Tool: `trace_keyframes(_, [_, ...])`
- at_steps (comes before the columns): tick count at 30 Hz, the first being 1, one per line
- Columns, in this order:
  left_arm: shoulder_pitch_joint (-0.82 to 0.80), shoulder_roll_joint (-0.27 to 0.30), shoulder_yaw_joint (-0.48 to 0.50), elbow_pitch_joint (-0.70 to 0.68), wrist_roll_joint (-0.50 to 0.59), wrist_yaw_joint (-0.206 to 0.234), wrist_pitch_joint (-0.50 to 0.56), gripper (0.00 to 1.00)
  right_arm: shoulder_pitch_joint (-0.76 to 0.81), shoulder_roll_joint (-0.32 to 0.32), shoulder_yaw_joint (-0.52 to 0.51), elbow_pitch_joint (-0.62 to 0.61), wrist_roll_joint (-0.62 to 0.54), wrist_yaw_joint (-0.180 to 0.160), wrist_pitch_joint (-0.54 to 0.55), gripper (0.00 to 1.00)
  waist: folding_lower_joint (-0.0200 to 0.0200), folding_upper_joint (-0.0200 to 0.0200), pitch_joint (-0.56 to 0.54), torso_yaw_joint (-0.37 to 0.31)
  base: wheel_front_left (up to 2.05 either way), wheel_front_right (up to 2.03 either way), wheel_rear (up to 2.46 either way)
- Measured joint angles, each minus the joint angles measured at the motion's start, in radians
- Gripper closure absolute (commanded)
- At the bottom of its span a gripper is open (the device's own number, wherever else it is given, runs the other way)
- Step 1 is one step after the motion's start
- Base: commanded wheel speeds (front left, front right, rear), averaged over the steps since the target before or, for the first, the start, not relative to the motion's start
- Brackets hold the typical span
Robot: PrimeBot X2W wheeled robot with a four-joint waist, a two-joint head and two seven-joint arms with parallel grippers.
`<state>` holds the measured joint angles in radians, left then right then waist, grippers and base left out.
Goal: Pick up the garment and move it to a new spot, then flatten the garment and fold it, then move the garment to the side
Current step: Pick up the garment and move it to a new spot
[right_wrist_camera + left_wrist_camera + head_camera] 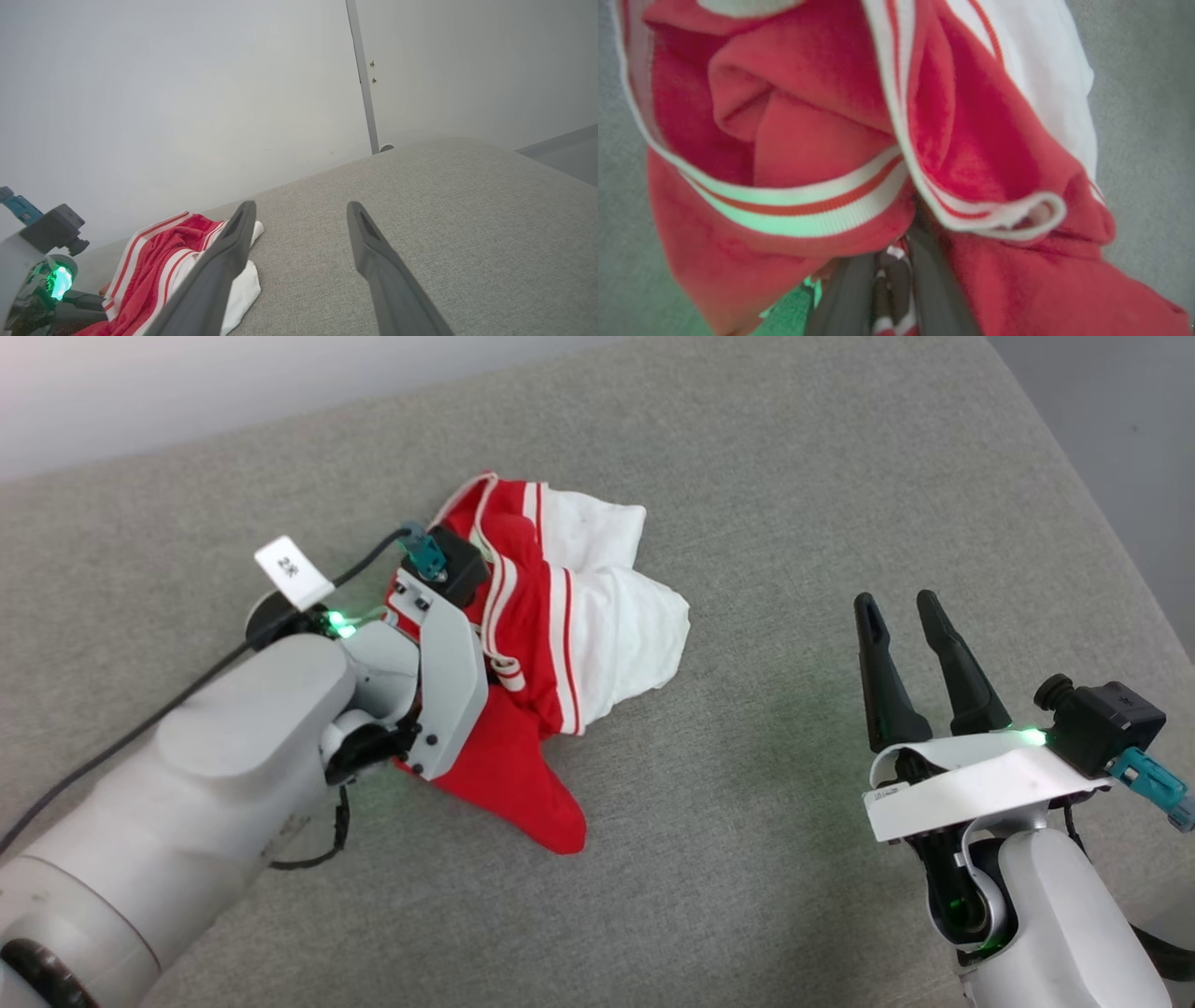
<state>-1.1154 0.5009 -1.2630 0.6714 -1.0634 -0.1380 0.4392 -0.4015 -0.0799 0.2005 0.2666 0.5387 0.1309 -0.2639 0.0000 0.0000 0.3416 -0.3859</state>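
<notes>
The garment (pixel 532 616), a red jersey with white sleeves and white-and-red striped trim, lies crumpled left of centre on the grey padded surface (pixel 766 504). My left gripper (pixel 467 649) reaches into its left side, fingers hidden under the wrist plate and cloth. In the left wrist view the garment (pixel 808 140) bulges close to the lens and the left gripper (pixel 889 280) is shut on a fold of its red body. My right gripper (pixel 896 600) stands open and bare well to the garment's right. Seen from the right wrist, the right gripper (pixel 301 207) spreads wide, the garment (pixel 154 261) at lower left.
The grey surface drops off along its right edge (pixel 1102 513), with floor beyond. A pale wall (pixel 187 93) runs behind the far edge, with a thin upright metal strip (pixel 364 79). A black cable (pixel 140 728) trails from my left wrist.
</notes>
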Motion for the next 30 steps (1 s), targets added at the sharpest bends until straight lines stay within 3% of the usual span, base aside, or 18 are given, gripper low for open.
trace_keyframes(6, [-0.002, -0.001, 0.003, 0.022, -0.013, -0.004, -0.019, 0.97, -0.002, 0.006, -0.004, 0.001, -0.002, 0.0, 0.0, 0.0, 0.0, 0.0, 0.022, -0.013, 0.0, 0.0, 0.0])
trace_keyframes(7, [-0.002, -0.002, 0.003, 0.024, -0.015, -0.004, -0.027, 0.6, -0.002, 0.005, -0.004, 0.003, -0.003, 0.0, 0.0, 0.0, 0.0, 0.0, 0.021, -0.011, 0.0, 0.0, 0.0])
trace_keyframes(8, [-0.001, -0.004, 0.001, 0.025, -0.017, -0.004, -0.037, 0.36, -0.002, 0.003, -0.003, 0.006, -0.004, 0.0, 0.0, 0.0, 0.0, 0.0, 0.019, -0.008, 0.0, 0.0, 0.0])
trace_keyframes(9, [0.0, -0.006, 0.0, 0.026, -0.02, -0.004, -0.05, 0.0, -0.002, 0.0, -0.002, 0.009, -0.007, 0.0, 0.0, 0.0, -0.0001, 0.0, 0.017, -0.005, 0.0, 0.0, 0.0])
trace_keyframes(19, [0.021, -0.029, -0.016, 0.011, -0.084, 0.006, -0.227, 0.0, 0.006, -0.079, 0.032, 0.052, -0.027, 0.0, 0.0, 0.0, 0.0, 0.0, -0.055, 0.081, 0.0, 0.0, 0.0])
trace_keyframes(30, [0.144, -0.006, 0.047, 0.001, -0.2, 0.006, -0.548, 0.0, 0.053, -0.151, 0.038, 0.092, -0.019, 0.0, 0.011, 0.0, 0.0, 0.0, -0.165, 0.228, 0.0, 0.0, 0.0])
